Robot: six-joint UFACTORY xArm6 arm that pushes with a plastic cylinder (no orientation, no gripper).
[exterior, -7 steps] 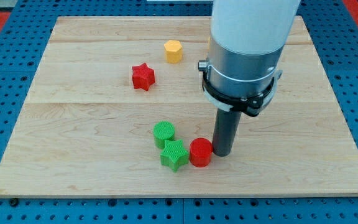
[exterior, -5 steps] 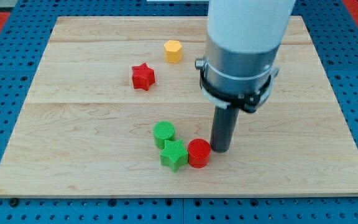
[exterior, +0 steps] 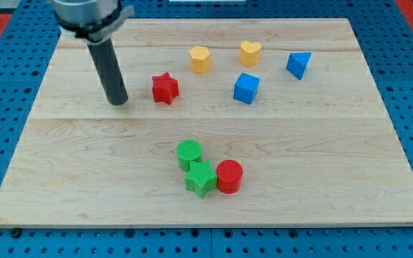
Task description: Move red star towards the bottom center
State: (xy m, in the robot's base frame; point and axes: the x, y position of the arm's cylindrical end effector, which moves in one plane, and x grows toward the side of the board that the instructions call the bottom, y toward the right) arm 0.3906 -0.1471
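The red star (exterior: 165, 88) lies on the wooden board (exterior: 77, 165), left of centre in the upper half. My tip (exterior: 118, 102) rests on the board to the star's left, a short gap away and not touching it. The dark rod rises from the tip toward the view's top left.
A green cylinder (exterior: 188, 153), green star (exterior: 201, 178) and red cylinder (exterior: 229, 175) cluster at the bottom centre. A yellow hexagon (exterior: 200, 59), yellow heart (exterior: 249, 51), blue cube (exterior: 246, 88) and blue triangle (exterior: 299, 64) lie along the top right.
The arm has swung from beside the red cylinder at the bottom centre to the upper left, next to the red star. The blocks have not moved.
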